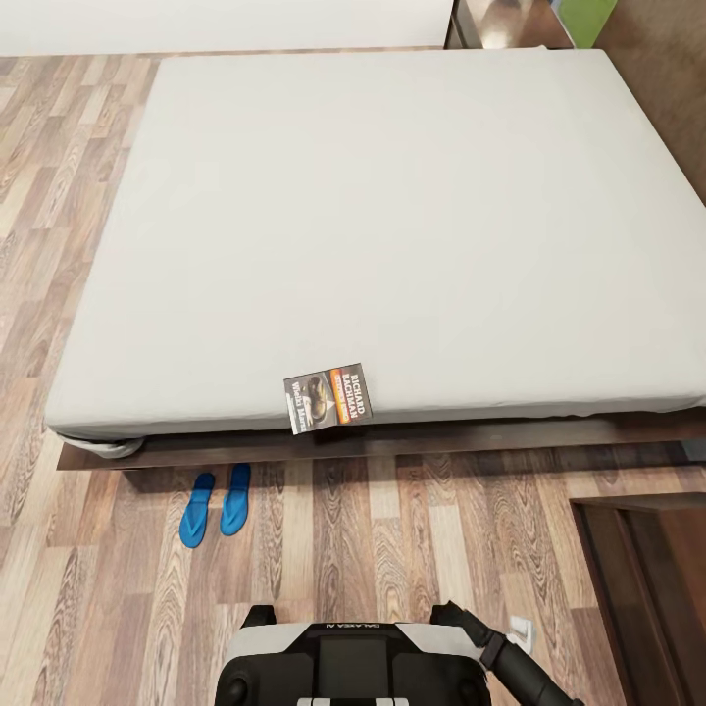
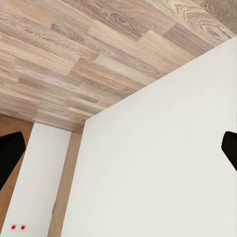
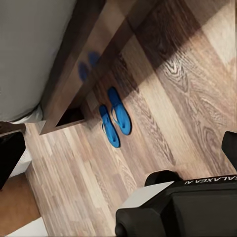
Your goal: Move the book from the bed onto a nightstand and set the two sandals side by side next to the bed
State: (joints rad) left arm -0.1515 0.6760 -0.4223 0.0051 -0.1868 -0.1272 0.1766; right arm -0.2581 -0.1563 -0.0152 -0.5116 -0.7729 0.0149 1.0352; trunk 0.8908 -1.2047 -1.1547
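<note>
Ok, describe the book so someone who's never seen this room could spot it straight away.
Find the big bed with the plain pale mattress and go to its near edge, above the dark wooden frame. The book lies flat right at that edge, slightly overhanging. It is the one dark item on the mattress: a thin paperback with an orange band, unlike the blue sandals on the floor below.

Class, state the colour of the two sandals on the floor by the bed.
The two sandals are bright blue, clearest in the right wrist view.
</note>
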